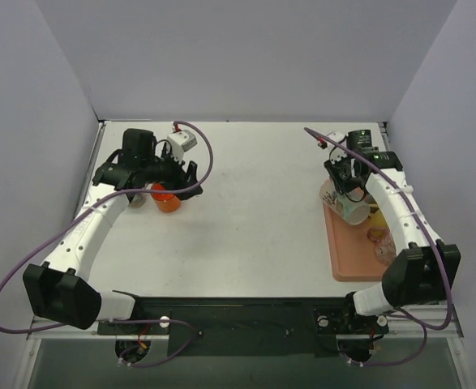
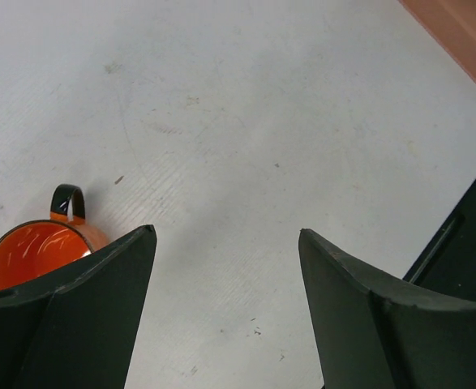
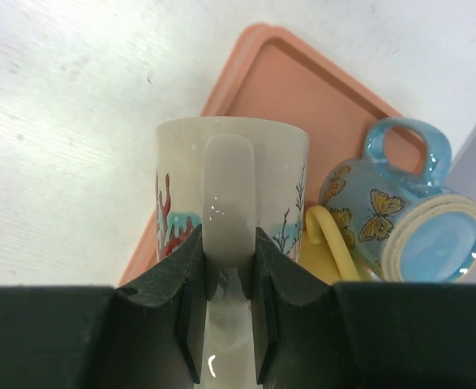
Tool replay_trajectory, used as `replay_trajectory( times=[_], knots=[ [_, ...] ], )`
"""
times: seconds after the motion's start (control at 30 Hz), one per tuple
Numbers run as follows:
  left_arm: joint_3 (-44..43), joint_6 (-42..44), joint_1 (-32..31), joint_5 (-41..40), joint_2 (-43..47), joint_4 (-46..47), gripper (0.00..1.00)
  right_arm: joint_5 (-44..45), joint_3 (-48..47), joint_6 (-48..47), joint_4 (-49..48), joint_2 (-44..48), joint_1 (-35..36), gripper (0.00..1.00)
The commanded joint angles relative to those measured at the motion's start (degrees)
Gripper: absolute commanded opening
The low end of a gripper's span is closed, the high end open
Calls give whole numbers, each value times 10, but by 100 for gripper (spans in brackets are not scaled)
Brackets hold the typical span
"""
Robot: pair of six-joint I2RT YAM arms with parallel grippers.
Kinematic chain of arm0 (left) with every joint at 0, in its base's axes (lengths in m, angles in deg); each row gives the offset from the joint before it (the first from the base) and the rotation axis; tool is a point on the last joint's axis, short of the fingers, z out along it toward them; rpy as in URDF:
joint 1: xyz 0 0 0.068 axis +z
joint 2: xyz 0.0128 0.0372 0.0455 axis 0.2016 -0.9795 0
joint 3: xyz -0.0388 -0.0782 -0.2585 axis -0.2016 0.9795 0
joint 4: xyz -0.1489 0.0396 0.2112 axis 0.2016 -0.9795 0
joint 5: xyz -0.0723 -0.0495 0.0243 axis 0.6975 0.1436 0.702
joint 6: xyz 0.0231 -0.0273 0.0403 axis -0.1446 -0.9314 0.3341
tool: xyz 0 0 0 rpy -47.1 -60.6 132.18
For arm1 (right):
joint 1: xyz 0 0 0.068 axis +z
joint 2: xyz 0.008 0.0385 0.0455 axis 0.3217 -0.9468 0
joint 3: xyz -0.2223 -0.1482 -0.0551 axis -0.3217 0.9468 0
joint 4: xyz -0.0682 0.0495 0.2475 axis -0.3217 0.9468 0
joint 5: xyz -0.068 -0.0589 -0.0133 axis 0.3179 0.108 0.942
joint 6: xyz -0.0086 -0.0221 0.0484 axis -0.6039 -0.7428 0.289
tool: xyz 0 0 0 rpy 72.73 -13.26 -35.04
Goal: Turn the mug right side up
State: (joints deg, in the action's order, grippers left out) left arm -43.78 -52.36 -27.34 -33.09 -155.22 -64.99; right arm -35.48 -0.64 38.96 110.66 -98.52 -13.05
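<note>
White ceramic mug with coral print (image 3: 181, 186) at the salmon plastic tray's (image 3: 302, 89) far end, handle clamped in right claw (image 3: 229, 255).
Blue butterfly mug (image 3: 408, 215) lies sideways just beside it; left claw (image 2: 225, 312) gapes over bench (image 1: 262, 211) by upright orange mug (image 2: 35, 253).

White mug (image 3: 229, 174): tall ceramic body printed with red coral and dark branch motifs above a turquoise band. It fills the centre of the right wrist view, handle facing the camera, one end pointing to the top of the frame (rim end not discernible). The handle is clamped between the right gripper (image 3: 228, 243) fingers
</note>
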Motion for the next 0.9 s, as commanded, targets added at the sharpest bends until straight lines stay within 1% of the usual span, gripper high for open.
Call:
replay_trajectory(
  times=[0.0, 0.07, 0.13, 0.23, 0.27, 0.3, 0.33, 0.37, 0.43, 0.5, 0.57, 0.6, 0.7, 0.77, 0.87],
  knots=[
    [4, 14, 0, 125, 29, 20, 82, -54, 13, 37, -89, 98, 13, 0],
    [4, 10, 0, 162, 31, 30, 84, -74, 20, 51, -103, 119, 24, 0],
    [4, -5, 0, 198, 31, 46, 86, -90, 25, 69, -122, 139, 49, 0],
    [8, -38, -12, 243, 32, 86, 87, -89, 27, 82, -148, 160, 126, 0],
    [5, -43, -22, 245, 32, 91, 87, -93, 28, 97, -154, 167, 140, 0],
    [4, -43, -30, 241, 31, 94, 88, -121, 30, 106, -178, 170, 160, 0],
    [-2, -38, -45, 236, 30, 94, 88, -136, 38, 139, -200, 177, 166, 0],
    [-5, -38, -49, 231, 27, 93, 88, -173, 42, 159, -237, 181, 177, 0],
    [-8, -45, -57, 231, 24, 102, 88, -210, 59, 201, -300, 187, 197, 0],
    [-6, -62, -58, 232, 21, 117, 88, -225, 68, 234, -347, 192, 222, 0],
    [-8, -61, -59, 227, 19, 116, 89, -241, 71, 254, -371, 192, 250, 0],
    [-5, -58, -59, 224, 19, 112, 89, -246, 70, 265, -403, 189, 267, 0],
    [18, -45, -60, 238, 30, 123, 89, -247, 57, 269, -414, 178, 300, 0],
    [37, -58, -63, 232, 40, 153, 89, -247, 50, 269, -419, 174, 316, 0],
    [46, -61, -63, 226, 43, 169, 89, -249, 46, 269, -434, 168, 330, 0]
  ],
)
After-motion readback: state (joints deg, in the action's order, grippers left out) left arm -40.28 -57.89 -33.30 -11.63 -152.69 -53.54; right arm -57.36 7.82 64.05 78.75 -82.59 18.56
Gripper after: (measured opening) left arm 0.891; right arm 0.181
